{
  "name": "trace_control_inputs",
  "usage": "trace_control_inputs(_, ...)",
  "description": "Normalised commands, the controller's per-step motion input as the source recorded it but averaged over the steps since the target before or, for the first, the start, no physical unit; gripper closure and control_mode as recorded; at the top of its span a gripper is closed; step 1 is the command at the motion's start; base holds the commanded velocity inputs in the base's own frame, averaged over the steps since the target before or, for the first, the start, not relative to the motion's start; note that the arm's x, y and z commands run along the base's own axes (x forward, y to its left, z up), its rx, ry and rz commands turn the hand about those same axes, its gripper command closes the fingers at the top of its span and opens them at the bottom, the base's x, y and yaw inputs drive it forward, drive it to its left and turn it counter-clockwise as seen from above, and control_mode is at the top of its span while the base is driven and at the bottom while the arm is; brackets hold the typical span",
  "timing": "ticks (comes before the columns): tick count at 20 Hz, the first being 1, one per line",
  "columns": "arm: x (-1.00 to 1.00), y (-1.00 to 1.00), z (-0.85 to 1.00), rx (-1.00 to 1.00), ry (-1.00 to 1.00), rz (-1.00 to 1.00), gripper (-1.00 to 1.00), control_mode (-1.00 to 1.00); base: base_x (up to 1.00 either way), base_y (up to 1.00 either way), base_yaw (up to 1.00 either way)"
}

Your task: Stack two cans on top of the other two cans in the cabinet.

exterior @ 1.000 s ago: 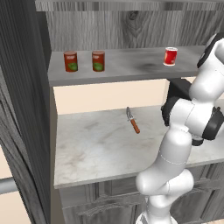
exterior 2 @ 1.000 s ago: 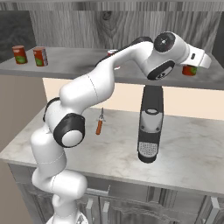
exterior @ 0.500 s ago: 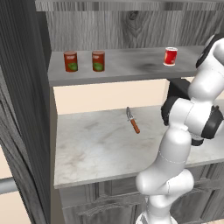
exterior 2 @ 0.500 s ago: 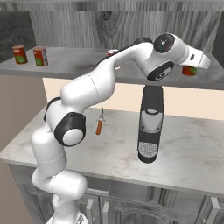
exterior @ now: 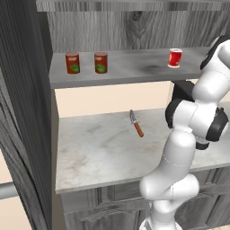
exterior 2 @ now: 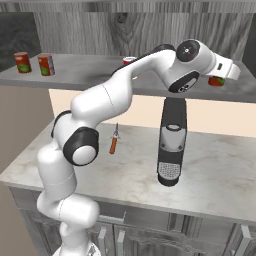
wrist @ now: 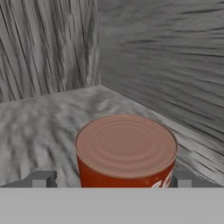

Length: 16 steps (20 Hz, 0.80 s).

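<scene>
Low centre of the hand view: gripper [wrist: 109, 180] straddling a red can [wrist: 126, 151], fingertips [wrist: 41, 179] at either side; clamped or loose, cannot tell. Beyond, grey cabinet shelf [exterior: 134, 72]: no other cans in view.

hand view: red can [wrist: 127, 153] base cut off | right base view: far can [exterior 2: 216, 81] half hidden behind tool [exterior 2: 235, 74]

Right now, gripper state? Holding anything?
Gripper: open, fingertips either side of the dark red can on the cabinet shelf; nothing held yet.
</scene>
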Motion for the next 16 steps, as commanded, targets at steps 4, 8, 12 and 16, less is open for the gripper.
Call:
trace_control_inputs(4, 0.0, -0.05, 0.0, 0.0, 0.0, 0.0, -1.0, -1.0, 0.0, 0.0, 0.0)
trace_control_inputs(8, 0.0, 0.0, 0.0, 0.0, 0.0, 0.0, -1.0, -1.0, 0.0, 0.0, 0.0)
trace_control_inputs(12, 0.0, 0.0, 0.0, 0.0, 0.0, 0.0, -1.0, -1.0, 0.0, 0.0, 0.0)
trace_control_inputs(16, 0.0, 0.0, 0.0, 0.0, 0.0, 0.0, 1.0, -1.0, 0.0, 0.0, 0.0)
